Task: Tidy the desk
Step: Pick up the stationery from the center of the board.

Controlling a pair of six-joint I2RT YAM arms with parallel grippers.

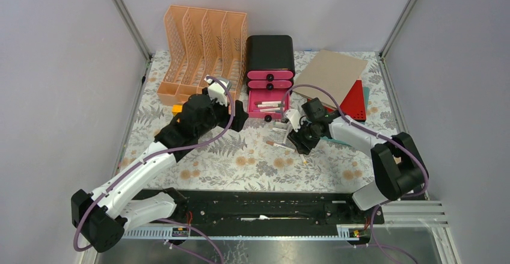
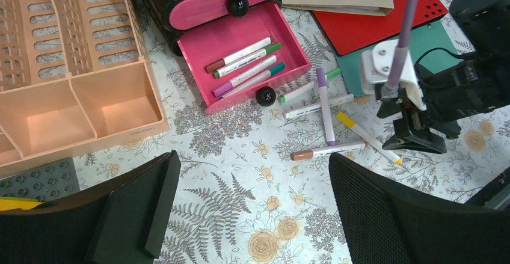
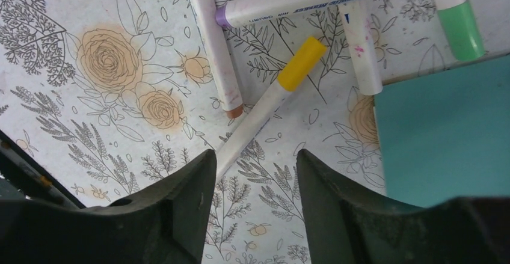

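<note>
Flowered desk (image 3: 90, 125) lies under the right end effector (image 3: 255, 159), jaws apart above a yellow-capped marker (image 3: 270, 98).

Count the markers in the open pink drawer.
4, side by side in the drawer: brown-capped marker at the back, then green-capped, purple-capped, and teal-capped nearest the front. None looks hidden.

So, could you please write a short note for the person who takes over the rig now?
Left gripper: open, empty, above the desk.
Right gripper: open, jaws at the tail of the yellow-capped marker, no grip yet.
Done: four markers lie in the open pink drawer.
Left: the other loose markers beside the drawer, probably also the folders at the far right and shutting the drawer.
</note>
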